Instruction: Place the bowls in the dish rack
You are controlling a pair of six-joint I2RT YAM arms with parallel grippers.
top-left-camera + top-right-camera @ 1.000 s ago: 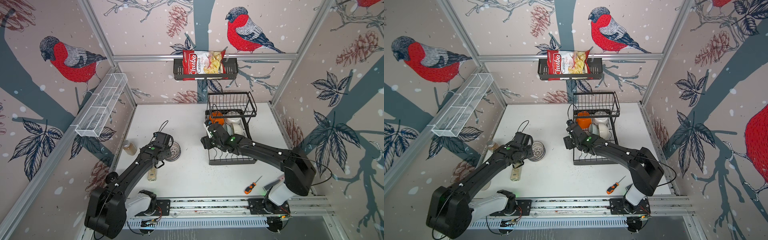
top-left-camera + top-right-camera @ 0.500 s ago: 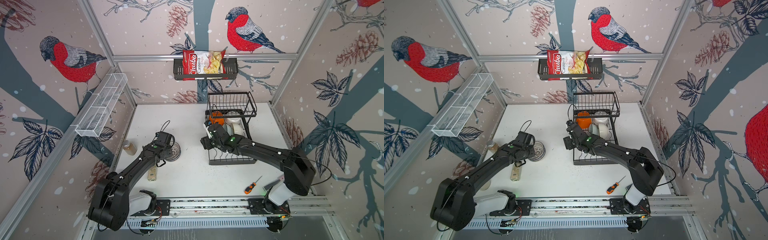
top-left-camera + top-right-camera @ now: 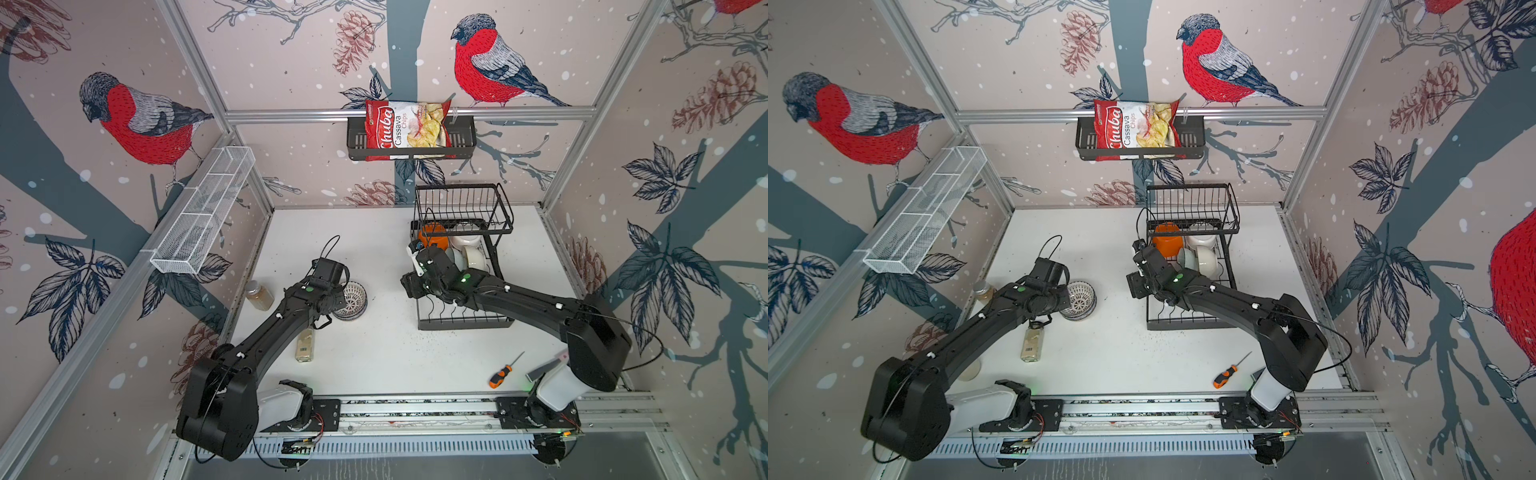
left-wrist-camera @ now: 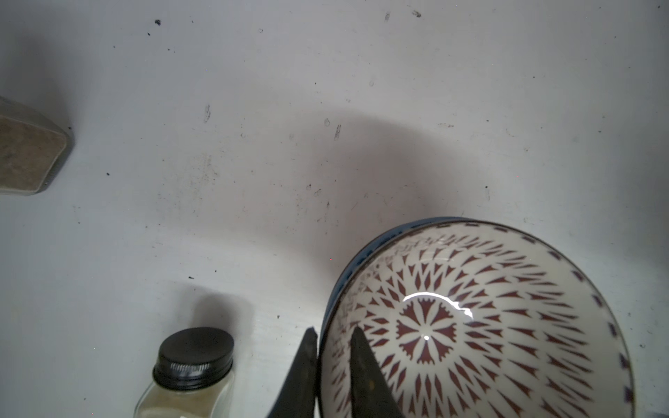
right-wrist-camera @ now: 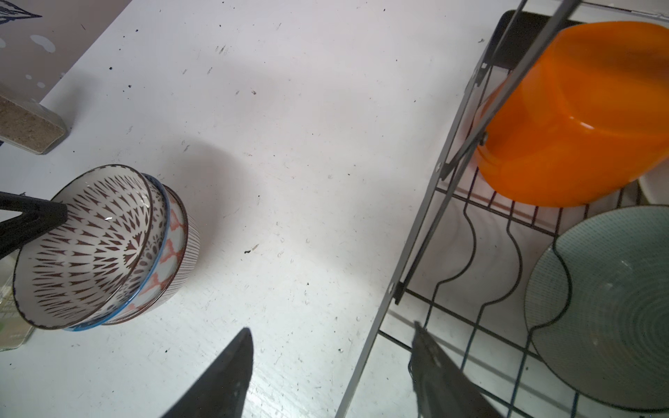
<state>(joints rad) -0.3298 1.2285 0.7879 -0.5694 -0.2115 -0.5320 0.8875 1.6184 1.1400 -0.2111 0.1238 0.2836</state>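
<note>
A stack of three patterned bowls (image 3: 354, 296) (image 3: 1082, 297) stands on the white table left of the dish rack (image 3: 461, 321) (image 3: 1187, 325). The top bowl (image 4: 488, 325) (image 5: 90, 246), white with dark red marks, sits tilted. My left gripper (image 4: 333, 331) is shut on its rim, one finger inside and one outside. In the rack lie an orange bowl (image 3: 432, 237) (image 5: 579, 108), a pale green bowl (image 5: 615, 307) (image 3: 1185, 259) and white bowls (image 3: 469, 249). My right gripper (image 5: 332, 327) (image 3: 415, 259) hangs open and empty over the rack's left edge.
A black-lidded spice jar (image 4: 192, 358) (image 3: 304, 345) lies beside the bowl stack, and another jar (image 3: 259, 295) stands near the left wall. An orange-handled screwdriver (image 3: 500, 372) lies front right. A chips bag (image 3: 407, 129) sits in the black wall basket. A white mesh tray (image 3: 203, 212) hangs on the left wall.
My left gripper has closed onto the rim of the top patterned bowl, and its arm has shifted slightly. The right arm has not moved.
</note>
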